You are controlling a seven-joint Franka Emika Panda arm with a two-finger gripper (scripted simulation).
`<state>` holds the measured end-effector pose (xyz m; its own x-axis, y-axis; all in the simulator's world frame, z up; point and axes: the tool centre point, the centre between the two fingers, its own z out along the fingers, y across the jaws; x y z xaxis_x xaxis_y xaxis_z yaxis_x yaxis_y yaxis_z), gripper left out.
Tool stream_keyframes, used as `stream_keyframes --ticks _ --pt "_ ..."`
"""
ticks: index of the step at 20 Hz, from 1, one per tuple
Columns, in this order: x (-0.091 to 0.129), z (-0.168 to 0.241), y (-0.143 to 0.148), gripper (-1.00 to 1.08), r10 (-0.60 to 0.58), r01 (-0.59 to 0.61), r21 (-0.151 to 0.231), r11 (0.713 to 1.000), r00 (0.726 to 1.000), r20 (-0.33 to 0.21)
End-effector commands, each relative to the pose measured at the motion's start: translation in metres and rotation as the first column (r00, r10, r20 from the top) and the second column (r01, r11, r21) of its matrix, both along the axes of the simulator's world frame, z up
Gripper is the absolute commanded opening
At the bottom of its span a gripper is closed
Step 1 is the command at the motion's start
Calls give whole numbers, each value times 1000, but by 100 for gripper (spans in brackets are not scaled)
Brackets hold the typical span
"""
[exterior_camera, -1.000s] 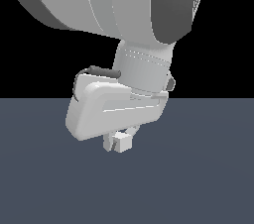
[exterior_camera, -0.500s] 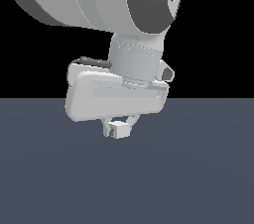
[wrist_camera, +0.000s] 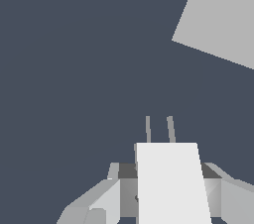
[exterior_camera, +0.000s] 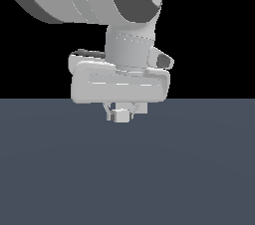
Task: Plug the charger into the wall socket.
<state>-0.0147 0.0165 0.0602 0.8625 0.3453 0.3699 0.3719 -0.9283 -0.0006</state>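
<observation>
Over a bare slate-blue floor (exterior_camera: 127,179) the gripper (exterior_camera: 120,115) pinches the charger (wrist_camera: 171,183); wall socket (wrist_camera: 218,15) well apart.

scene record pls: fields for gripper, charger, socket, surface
gripper: shut on charger, fingers on either side of it
charger: white block, two thin prongs sticking out ahead, off the floor
socket: pale grey plate, seen in both views, apart from the prongs, not yet plugged
floor: dark blue-grey
</observation>
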Motion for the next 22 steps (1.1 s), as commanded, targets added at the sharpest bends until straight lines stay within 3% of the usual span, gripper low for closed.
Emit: stream_keyframes --ticks 1,12,22 --pt "6 6 -2 -100 -63 63 1 998 998 1" --pt "26 28 -12 -100 -295 295 0 956 956 -1" --pt "35 38 -20 -100 -416 416 -3 910 910 -5"
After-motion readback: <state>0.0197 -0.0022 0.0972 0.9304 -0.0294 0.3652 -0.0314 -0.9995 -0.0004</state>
